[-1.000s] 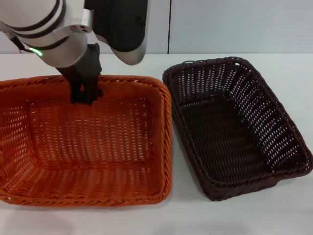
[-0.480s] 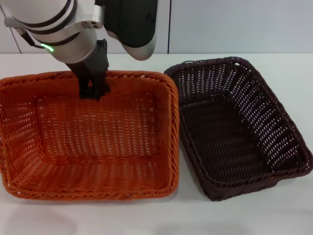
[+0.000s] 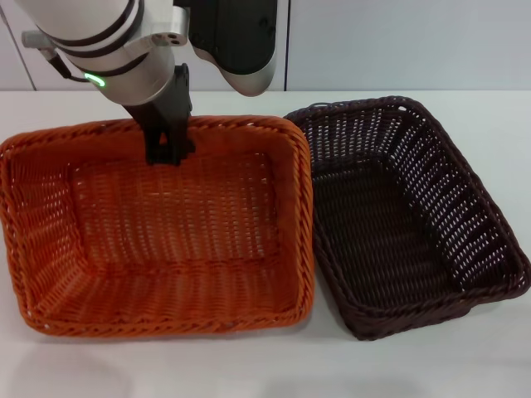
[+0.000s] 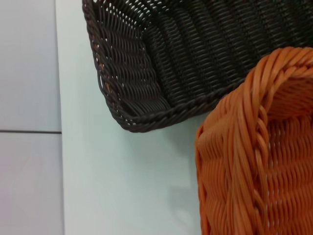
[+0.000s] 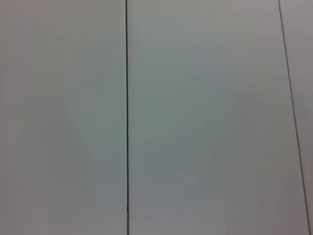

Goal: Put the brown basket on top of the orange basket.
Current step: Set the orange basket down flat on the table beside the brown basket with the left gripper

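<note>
The left gripper [image 3: 168, 152] is clamped on the far rim of the orange basket [image 3: 158, 249], at about 11 o'clock of the worktop [image 3: 465, 365]. The brown basket [image 3: 406, 215] sits at 3 o'clock, its rim touching the orange one. Stacking is not yet done: the brown basket is ungrasped and needs lifting on top. One orange basket, one brown basket. The right gripper is out of sight.

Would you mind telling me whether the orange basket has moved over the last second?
Yes. The orange basket, held at its far rim by the left hand, has shifted right, now right beside the stationary brown basket.
</note>
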Action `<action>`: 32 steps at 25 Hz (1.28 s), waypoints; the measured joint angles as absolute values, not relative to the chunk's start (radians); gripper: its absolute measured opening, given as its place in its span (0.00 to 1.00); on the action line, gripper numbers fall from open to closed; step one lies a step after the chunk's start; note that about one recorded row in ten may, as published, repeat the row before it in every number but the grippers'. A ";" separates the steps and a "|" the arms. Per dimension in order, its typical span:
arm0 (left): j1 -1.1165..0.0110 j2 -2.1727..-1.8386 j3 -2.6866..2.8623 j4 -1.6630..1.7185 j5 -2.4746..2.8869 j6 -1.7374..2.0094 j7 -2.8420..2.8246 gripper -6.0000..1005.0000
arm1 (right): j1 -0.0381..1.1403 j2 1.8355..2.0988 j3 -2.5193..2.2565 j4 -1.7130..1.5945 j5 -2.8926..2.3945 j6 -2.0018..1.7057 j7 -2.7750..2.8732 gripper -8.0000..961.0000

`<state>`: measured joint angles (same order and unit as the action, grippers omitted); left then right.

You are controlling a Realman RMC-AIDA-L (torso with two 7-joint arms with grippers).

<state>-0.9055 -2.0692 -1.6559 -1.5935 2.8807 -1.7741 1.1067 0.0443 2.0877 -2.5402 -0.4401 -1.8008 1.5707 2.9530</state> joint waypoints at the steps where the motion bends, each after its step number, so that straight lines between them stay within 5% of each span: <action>1: -0.905 -2.069 -1.656 -1.593 2.881 -1.774 1.107 0.14 | 0.044 2.088 -2.540 -0.440 -1.801 1.571 2.953 0.71; 32: -0.916 -2.068 -1.557 -1.335 2.879 -1.514 1.050 0.16 | 0.041 2.088 -2.540 -0.437 -1.801 1.571 2.953 0.71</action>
